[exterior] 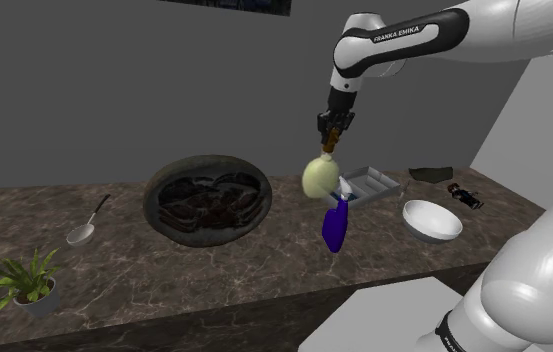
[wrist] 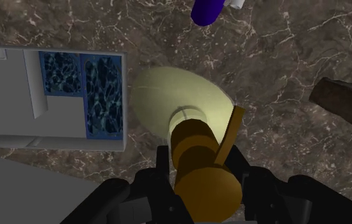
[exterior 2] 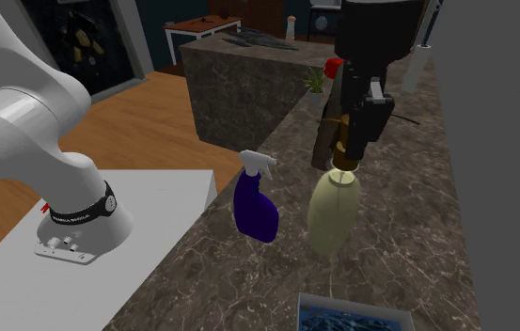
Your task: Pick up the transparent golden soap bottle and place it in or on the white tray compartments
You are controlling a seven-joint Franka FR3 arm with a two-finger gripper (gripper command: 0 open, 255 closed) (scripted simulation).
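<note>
The soap bottle (exterior: 318,177) has a pale yellowish, see-through body and a golden-brown pump top. It hangs upright from my gripper (exterior: 330,143), which is shut on the pump top. In the second exterior view the bottle (exterior 2: 333,212) hangs under the gripper (exterior 2: 347,155) over the dark marble counter. In the wrist view the fingers (wrist: 161,162) clasp the pump (wrist: 200,162), with the bottle's body (wrist: 161,102) below them. The white tray (wrist: 15,95), with dark blue patterned compartments, lies on the counter just beside the bottle, which is not over it. In the shoulder view the tray (exterior: 372,184) is close behind the bottle, to its right.
A blue spray bottle (exterior: 335,225) stands on the counter just in front of the soap bottle. A white bowl (exterior: 431,220) sits to the right of the tray. A dark round basin (exterior: 207,195), a ladle (exterior: 86,228) and a potted plant (exterior: 26,280) lie to the left.
</note>
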